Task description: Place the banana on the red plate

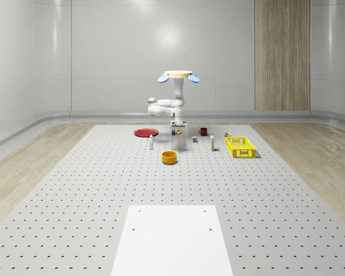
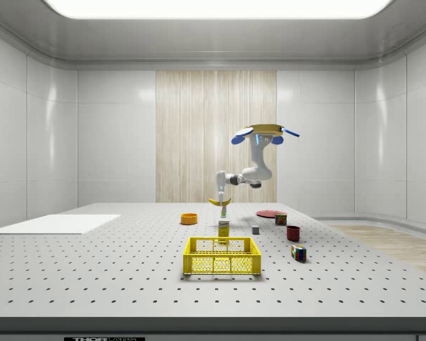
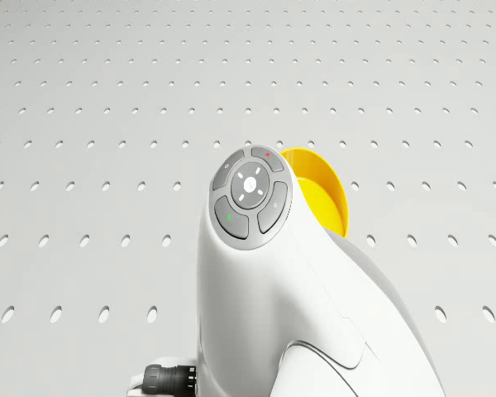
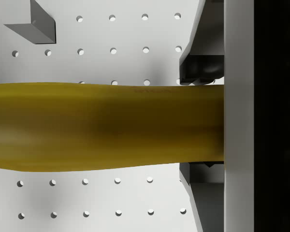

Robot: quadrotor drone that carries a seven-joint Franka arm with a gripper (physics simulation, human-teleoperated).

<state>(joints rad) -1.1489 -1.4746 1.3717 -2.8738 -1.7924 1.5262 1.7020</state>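
Banana (image 4: 106,126) up, clamped in the gripper (image 2: 221,202)!
Drone (image 2: 264,132) hovers over the table (image 1: 75,195); arm bent downward, red plate (image 1: 145,132) partly hidden behind a bottle (image 1: 152,142).

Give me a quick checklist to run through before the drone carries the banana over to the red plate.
1. Grip: banana sits between the gripper fingers: ok.
2. Lifted: banana hangs above the table in the side view: ok.
3. Drone hovering: ok.
4. Red plate bare: ok.
5. Gripper over the plate: not ok, it is to the plate's right in the whole-scene view.
6. Clearance above the small upright objects on the table: cannot tell.
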